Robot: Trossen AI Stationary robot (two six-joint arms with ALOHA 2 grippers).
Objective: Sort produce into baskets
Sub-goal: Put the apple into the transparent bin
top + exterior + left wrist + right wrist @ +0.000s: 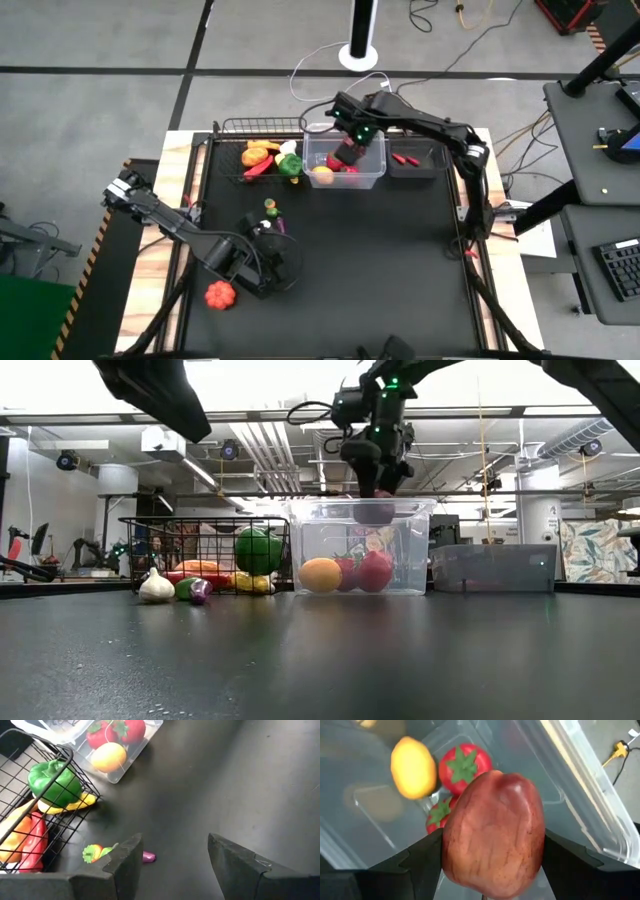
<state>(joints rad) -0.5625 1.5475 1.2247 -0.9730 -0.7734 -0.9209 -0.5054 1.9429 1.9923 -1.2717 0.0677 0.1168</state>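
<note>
My right gripper (350, 152) hangs over the clear plastic bin (372, 172), shut on a dark red apple-like fruit (492, 835). In the low view the fruit (373, 512) is level with the bin's rim. A yellow lemon (412, 767) and red tomatoes (465, 762) lie on the bin's floor. My left gripper (172, 862) stands open above the mat, with nothing between its fingers. Just beyond it lie a small orange-and-green piece (95, 852) and a purple piece (148, 856). The black wire basket (228, 128) holds a green pepper (52, 782) and other produce. My right gripper pinches the red fruit by two opposite sides (452, 850) between its two fingers (420, 862). The fingers come from above, pointing steeply down. The fruit hangs clear of the bin's floor, above the lemon and the tomatoes.
A low dark tray (425, 170) with red chillies (404, 158) stands to the right of the bin. An orange pumpkin (219, 294) lies near the front left of the mat. A white garlic (156, 588) lies in front of the wire basket. The mat's right half is bare.
</note>
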